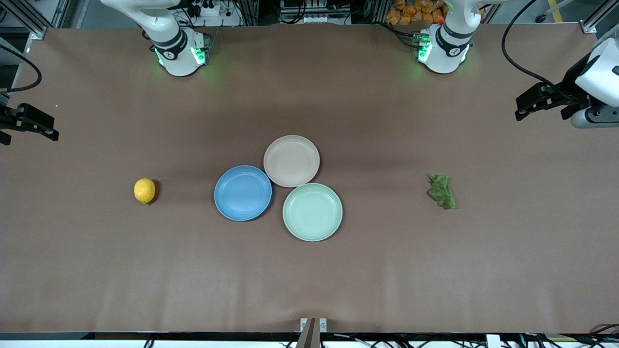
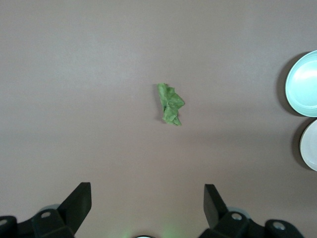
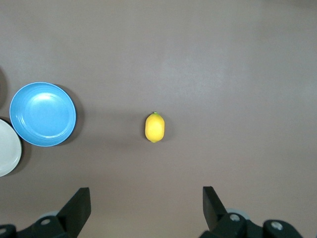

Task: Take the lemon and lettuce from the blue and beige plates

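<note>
Lemon: small, oval, yellow (image 1: 144, 190), lying on the bare desk (image 1: 309, 270) toward my right arm's end, well apart from the blue plate (image 1: 243, 193).
Lettuce: crumpled dark green leaf (image 1: 441, 191) on the desk toward my left arm's end, off every plate.
Plates: blue, beige (image 1: 291, 160) and mint-green (image 1: 312, 211), touching in a cluster mid-desk, all bare.
Left end effector: (image 2: 147, 206) fingers spread wide, high over the lettuce (image 2: 170, 104).
Right end effector: (image 3: 146, 207) spread wide, high over the lemon (image 3: 155, 127).
Wrist views only: finger spread; the front view shows just the arms at its edges.
</note>
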`<state>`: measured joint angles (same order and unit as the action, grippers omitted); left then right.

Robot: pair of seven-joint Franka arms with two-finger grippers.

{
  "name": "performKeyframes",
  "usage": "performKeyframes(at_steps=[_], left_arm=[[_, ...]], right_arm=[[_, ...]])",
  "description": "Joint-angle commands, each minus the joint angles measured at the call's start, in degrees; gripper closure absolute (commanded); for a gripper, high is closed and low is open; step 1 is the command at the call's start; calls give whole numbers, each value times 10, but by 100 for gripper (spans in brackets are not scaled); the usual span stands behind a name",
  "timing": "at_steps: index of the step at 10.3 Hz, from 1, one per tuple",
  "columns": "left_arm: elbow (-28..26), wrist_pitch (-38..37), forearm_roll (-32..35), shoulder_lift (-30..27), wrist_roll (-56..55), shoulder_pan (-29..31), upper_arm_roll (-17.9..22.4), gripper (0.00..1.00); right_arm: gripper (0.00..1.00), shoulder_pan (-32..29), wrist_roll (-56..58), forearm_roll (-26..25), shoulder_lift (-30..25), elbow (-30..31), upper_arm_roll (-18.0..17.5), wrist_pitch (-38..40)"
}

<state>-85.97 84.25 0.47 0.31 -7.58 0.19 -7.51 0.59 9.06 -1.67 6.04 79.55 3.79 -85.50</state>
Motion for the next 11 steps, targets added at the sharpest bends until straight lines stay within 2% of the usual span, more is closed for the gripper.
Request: performKeyframes(at_steps=[1, 4, 11], left_arm=[[-10, 4, -10, -10, 15, 5, -2, 0], [-4, 1, -8, -12, 13, 8, -4, 0], [-2, 3, -4, -11, 15, 8, 0, 0]], right_arm=[[0, -8, -9, -7, -5, -1, -1, -16], [0, -8, -54, -8, -6, 0, -1, -18], [0, -9, -82, -1, -4, 0, -1, -13]])
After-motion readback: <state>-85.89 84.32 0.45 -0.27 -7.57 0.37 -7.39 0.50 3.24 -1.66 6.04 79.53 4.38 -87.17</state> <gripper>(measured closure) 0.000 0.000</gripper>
